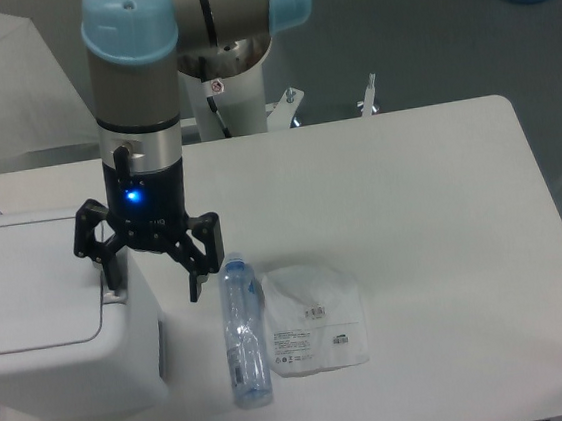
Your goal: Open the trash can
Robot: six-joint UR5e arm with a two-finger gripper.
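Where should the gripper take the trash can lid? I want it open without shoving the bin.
Judging by shape, at the grey tab on the trash can's right edge, from above: the lid is flat and closed, and the open gripper already straddles that edge.
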